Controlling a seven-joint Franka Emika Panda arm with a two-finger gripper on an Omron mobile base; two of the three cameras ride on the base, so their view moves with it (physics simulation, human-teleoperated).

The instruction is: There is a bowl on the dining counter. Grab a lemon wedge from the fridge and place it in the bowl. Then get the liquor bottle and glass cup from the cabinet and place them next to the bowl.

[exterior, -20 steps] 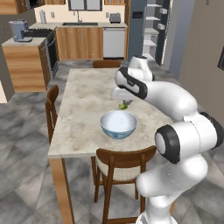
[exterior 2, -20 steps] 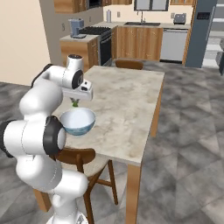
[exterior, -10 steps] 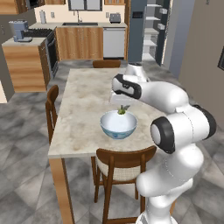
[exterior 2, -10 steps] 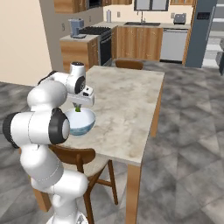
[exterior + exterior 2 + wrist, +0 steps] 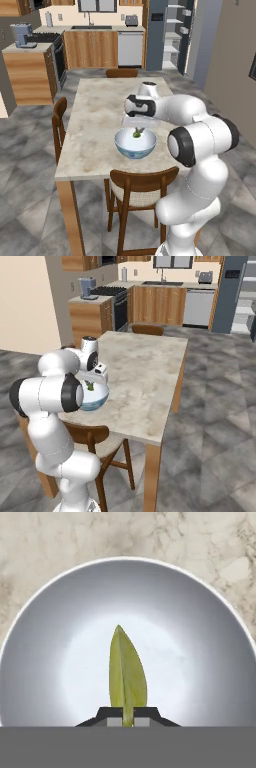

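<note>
The tool (image 5: 128,718) grips the wedge (image 5: 127,671) right over the bowl (image 5: 35,662) on the surface (image 5: 95,130) — best released low and centred, then lifted straight up.

No readable words, labels, brand names, numbers or signs appear on any surface; the kitchen appliances and cupboards are too small and blurred to show lettering.

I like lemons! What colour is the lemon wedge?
Yellow-green lemon wedge, clearest in the hand view.
</note>
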